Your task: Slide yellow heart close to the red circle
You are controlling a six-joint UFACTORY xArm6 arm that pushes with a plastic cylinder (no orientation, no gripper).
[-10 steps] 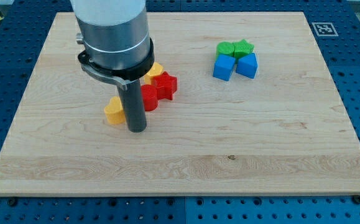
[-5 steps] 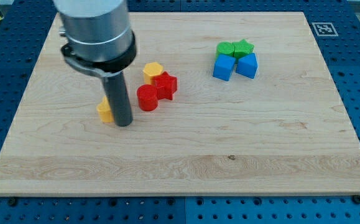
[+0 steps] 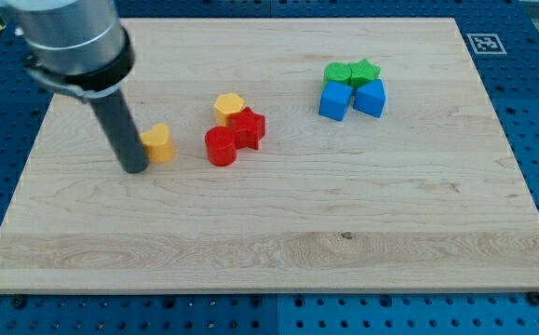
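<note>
The yellow heart (image 3: pixel 159 142) is a small, thick block with a matte yellow-orange colour; from this angle its heart outline is hard to read, and its left part is hidden behind my rod. It lies flat on the wooden board (image 3: pixel 278 233), in the left half, a little above the middle height of the view.

My tip (image 3: pixel 134 169) stands on the board just at the left side of the yellow heart, touching it or almost touching it; I cannot tell which. The arm has no jaws, it ends only in this dark straight rod, so it holds nothing.

The red circle (image 3: pixel 221 146) is to the right of the yellow heart, near it but with a clear strip of wood between them. A red star-like block (image 3: pixel 248 127) touches the red circle at its upper right, and a yellow hexagon-like block (image 3: pixel 229 105) sits just above these two.

Far to the right stands a tight group: a green block (image 3: pixel 338 73), a green star (image 3: pixel 365 72), a blue cube (image 3: pixel 335 100) and another blue block (image 3: pixel 370 98).
</note>
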